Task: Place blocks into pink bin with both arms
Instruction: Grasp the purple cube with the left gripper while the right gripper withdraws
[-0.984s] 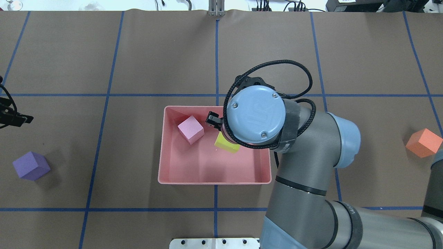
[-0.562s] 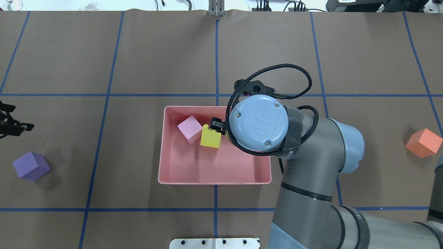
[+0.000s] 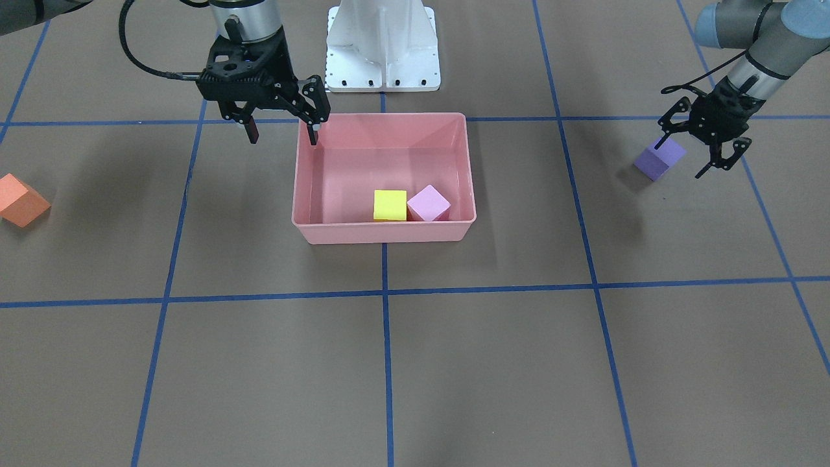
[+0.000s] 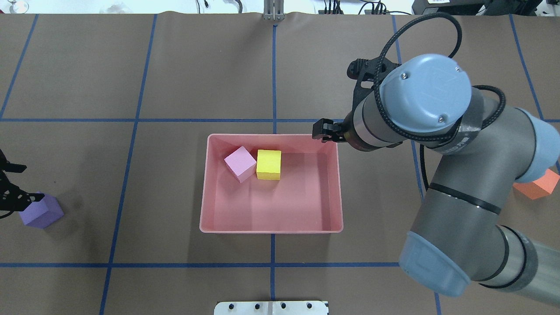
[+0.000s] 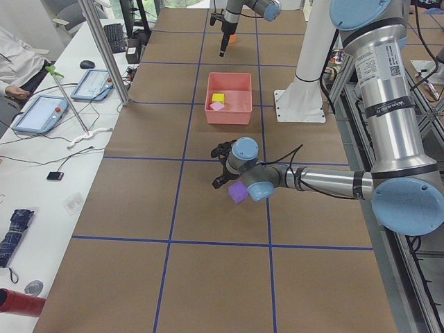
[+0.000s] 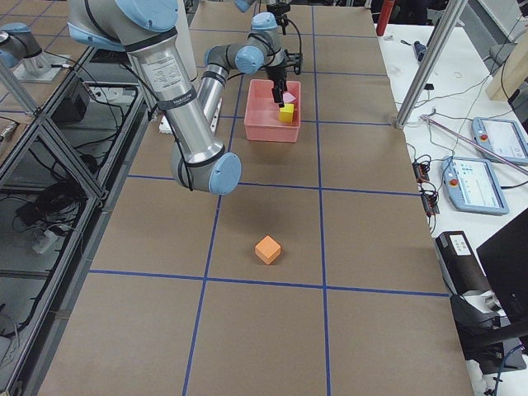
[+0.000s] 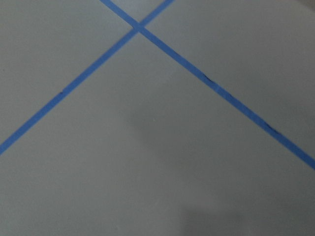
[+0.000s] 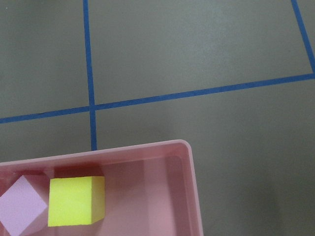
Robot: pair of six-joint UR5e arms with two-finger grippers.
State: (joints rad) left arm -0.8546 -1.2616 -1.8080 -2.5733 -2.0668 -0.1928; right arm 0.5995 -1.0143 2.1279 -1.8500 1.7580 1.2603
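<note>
Salmon-pink rectangular plastic bin (image 3: 382, 233) sits at the centre of the front view, upright on a brown table surface with blue tape grid lines (image 3: 493, 363).

Inside it, against the wall nearest that camera, are a small yellow matte cube (image 3: 390, 205) and a small light-pink matte cube (image 3: 428, 203). They lie side by side, touching or all but. The pink one is turned corner-on.

Right gripper (image 3: 283, 137), black and two-fingered, is in the upper left of the frame. Its fingers are spread wide with nothing between them. One tip is over the bin's near-left corner, the other outside the wall.

Small purple matte cube (image 3: 659, 161) is on the table at the right of the frame, well apart from the bin. Left gripper (image 3: 681, 159) hangs low at it with fingers spread. Contact with the cube: none.

Small orange matte cube (image 3: 21, 200) sits alone at the left edge, well apart from both grippers.
</note>
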